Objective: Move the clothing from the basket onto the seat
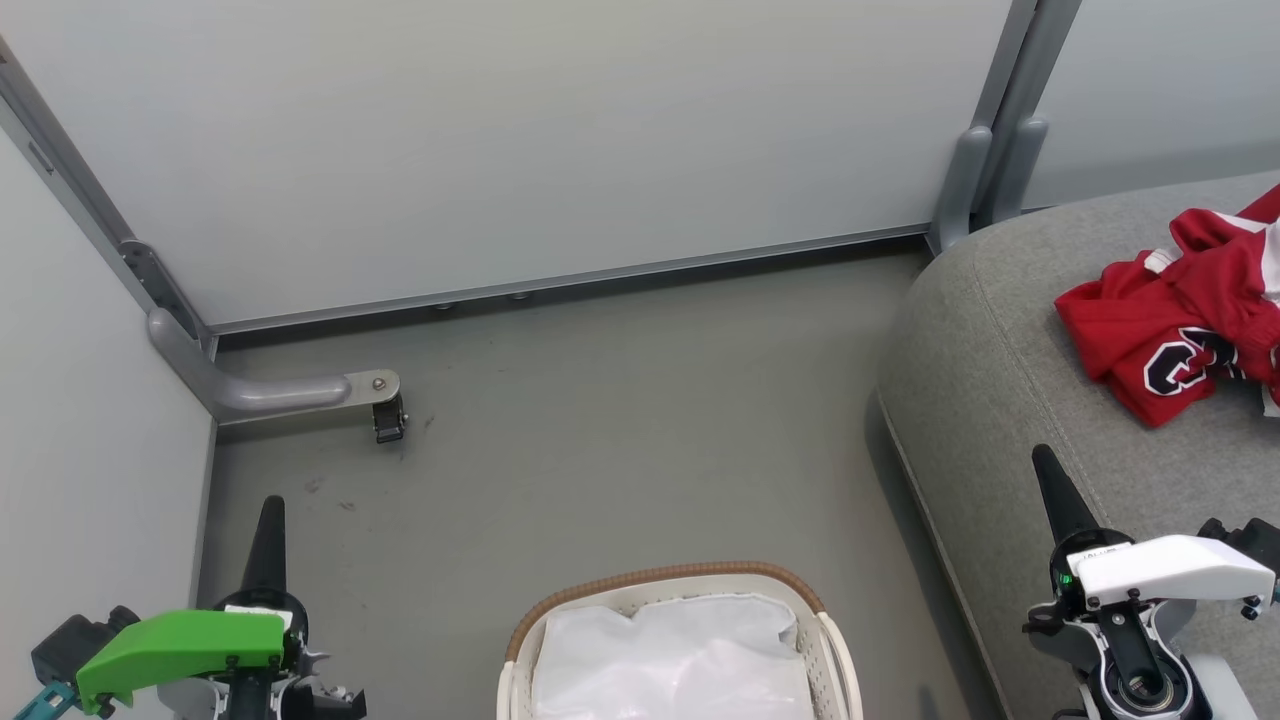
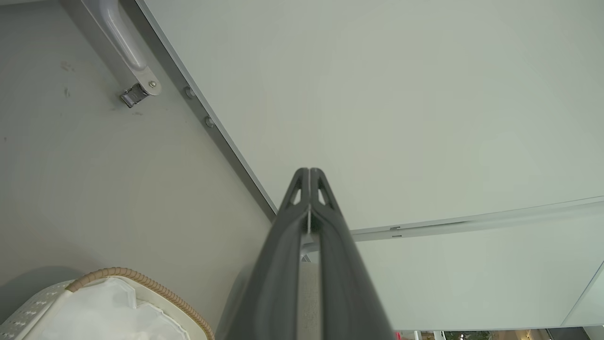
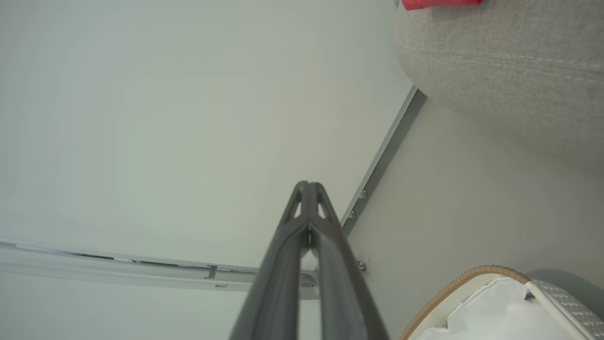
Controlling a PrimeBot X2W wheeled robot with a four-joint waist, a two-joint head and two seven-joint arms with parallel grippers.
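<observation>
Clothing (image 1: pixel 1170 320), right edge of frame: red, black-and-white numerals, white trim. Seat (image 1: pixel 1000 350): grey. Basket (image 1: pixel 660 577), bottom centre: white, perforated, brown woven rim; liner (image 1: pixel 670 650) white. Left gripper (image 1: pixel 271 515): dark fingers, green cover. Right gripper (image 1: pixel 1046 468): dark fingers, white cover. Floor (image 1: pixel 600 420): dull grey.

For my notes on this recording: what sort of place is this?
Probably a test booth staged as a laundry corner, not a real home: plain partition panels on metal feet, one grey seat and a basket.
</observation>
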